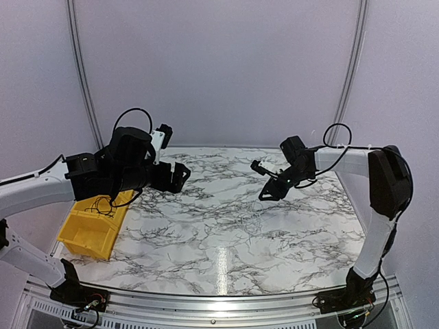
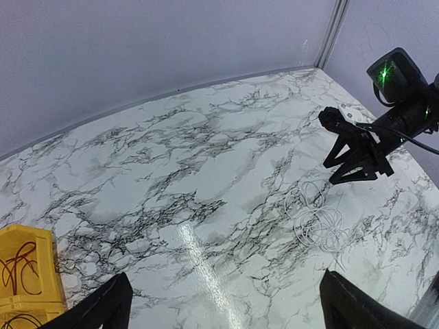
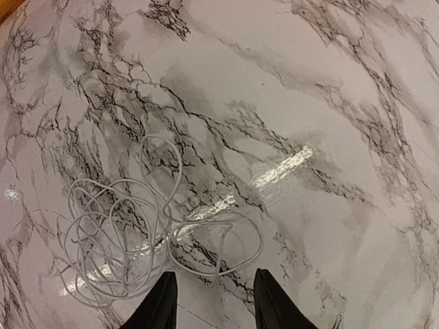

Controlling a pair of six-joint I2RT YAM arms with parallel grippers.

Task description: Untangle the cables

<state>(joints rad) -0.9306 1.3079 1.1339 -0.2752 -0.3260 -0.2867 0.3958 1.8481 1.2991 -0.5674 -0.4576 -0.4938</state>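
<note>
A tangle of thin whitish cable (image 3: 116,233) lies in loose loops on the marble table. It also shows in the left wrist view (image 2: 317,219) and faintly in the top view (image 1: 257,221). My right gripper (image 3: 212,308) is open and empty, hovering above the tangle, with one loop (image 3: 216,240) just ahead of its fingertips. It also shows in the top view (image 1: 267,181) and the left wrist view (image 2: 357,154). My left gripper (image 2: 226,308) is wide open and empty, high over the table's left part (image 1: 178,175). Thin dark cables (image 2: 17,264) lie in the yellow bin.
A yellow bin (image 1: 86,229) stands at the table's left edge, under my left arm, with thin black wires lying inside it. Pale walls close in the table at the back and on both sides.
</note>
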